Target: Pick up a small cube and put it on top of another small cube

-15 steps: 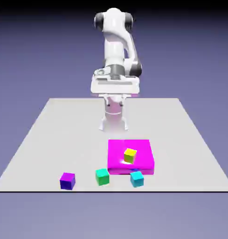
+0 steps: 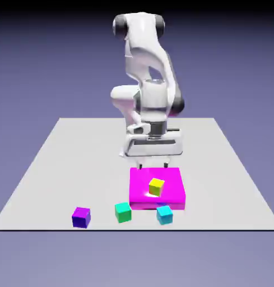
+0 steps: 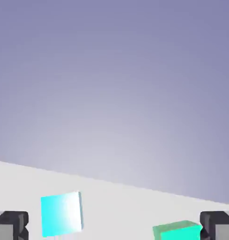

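Near the table's (image 2: 38,190) front edge, the cyan cube (image 2: 165,215) looks rigid, light and smooth, perhaps slippery; opposite side faces, gripped low and square, should suit. The purple cube (image 2: 81,217), by the front-left corner, looks equally hard and flat-topped. Beyond, the pincer's (image 2: 153,166) fingers stand apart.
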Controlling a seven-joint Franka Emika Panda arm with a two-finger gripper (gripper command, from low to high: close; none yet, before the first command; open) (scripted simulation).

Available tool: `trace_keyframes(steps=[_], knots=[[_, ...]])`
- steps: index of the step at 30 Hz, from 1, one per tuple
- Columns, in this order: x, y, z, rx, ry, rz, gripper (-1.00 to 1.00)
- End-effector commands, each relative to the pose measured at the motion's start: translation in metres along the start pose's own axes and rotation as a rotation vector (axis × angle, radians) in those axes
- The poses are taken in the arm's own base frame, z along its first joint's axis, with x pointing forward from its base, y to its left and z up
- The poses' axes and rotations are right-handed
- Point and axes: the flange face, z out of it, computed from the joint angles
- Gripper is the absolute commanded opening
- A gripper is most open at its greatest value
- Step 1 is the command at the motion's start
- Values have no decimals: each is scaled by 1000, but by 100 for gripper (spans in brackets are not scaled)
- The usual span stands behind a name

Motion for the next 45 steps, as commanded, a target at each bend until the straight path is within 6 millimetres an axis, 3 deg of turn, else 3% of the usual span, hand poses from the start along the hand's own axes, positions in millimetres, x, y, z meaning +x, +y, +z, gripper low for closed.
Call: trace_keyframes(steps=[1,12,13,16,17,18,19,22,24,28,31,37,38,41,42,43,44,45], knots=[[1,-4,11,-24,-29,-7,0],[-21,-49,140,-275,-349,-104,0],[-21,-49,140,-275,-349,-104,0],[-37,-35,196,-275,-349,-104,0],[-41,-33,205,-275,-349,-104,0],[-41,-33,205,-275,-349,-104,-100],[-41,-33,205,-275,-349,-104,-100],[-23,-47,149,-275,-349,-104,-100],[-21,-49,140,-275,-349,-104,-100],[61,33,136,-281,-366,344,-100],[111,103,126,-272,-374,676,-100],[181,257,92,-210,-378,1322,-100],[181,257,92,-210,-378,1322,-100],[161,255,153,-210,-378,1322,-100],[159,255,158,-210,-378,1322,-100],[159,255,158,-210,-378,1322,100],[159,255,158,-210,-378,1322,100],[167,255,138,-209,-378,1322,100]])
